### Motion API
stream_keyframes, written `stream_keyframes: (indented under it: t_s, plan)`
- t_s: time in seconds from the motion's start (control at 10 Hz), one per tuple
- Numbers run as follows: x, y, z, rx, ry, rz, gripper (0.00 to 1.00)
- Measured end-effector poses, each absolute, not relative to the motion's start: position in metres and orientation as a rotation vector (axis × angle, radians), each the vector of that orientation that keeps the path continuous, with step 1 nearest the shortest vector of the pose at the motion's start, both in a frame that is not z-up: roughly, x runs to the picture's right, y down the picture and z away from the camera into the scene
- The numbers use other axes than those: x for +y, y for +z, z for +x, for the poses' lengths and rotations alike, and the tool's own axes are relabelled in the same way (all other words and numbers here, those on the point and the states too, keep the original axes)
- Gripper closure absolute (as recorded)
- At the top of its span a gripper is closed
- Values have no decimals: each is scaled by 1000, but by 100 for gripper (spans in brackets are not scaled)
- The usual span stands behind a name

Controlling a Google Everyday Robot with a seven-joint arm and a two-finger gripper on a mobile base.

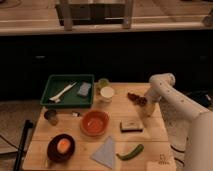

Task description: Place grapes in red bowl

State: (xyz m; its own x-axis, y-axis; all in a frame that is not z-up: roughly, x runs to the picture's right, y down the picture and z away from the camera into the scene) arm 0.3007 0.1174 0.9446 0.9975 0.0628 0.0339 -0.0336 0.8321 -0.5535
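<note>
The grapes (136, 98), a small bunch of dark reddish-brown berries, lie on the wooden table (150, 142) near its back right edge. The red bowl (95, 122), round, shallow and orange-red, sits at the table's middle, left of the grapes and nearer the front. My gripper (145, 111) hangs from the white arm at the right side of the table, just right of and slightly in front of the grapes, pointing down at the tabletop.
A green tray (68, 91) with utensils and a sponge stands at the back left. A white cup (107, 93), a dark brown bowl with an orange item (61, 146), a small metal cup (50, 116), a dark block (131, 126), a grey cloth (105, 152) and a green vegetable (130, 152) lie around.
</note>
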Motion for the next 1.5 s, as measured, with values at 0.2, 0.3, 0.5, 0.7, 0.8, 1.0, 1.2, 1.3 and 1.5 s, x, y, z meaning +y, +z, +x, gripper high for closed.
stream_keyframes:
  t_s: [0.2,0.3,0.5,0.7,0.8,1.0,1.2,1.3,1.5]
  plan:
    - [117,945,301,-51,51,-586,20]
    - [118,945,301,-51,51,-586,20]
    - [118,945,301,-50,51,-586,20]
    - [119,946,303,-50,57,-587,20]
    - [119,946,303,-50,57,-588,20]
    - [119,945,303,-50,57,-588,20]
    - [119,945,304,-50,60,-588,20]
    - [121,946,305,-50,64,-590,20]
    - [120,945,305,-50,63,-590,20]
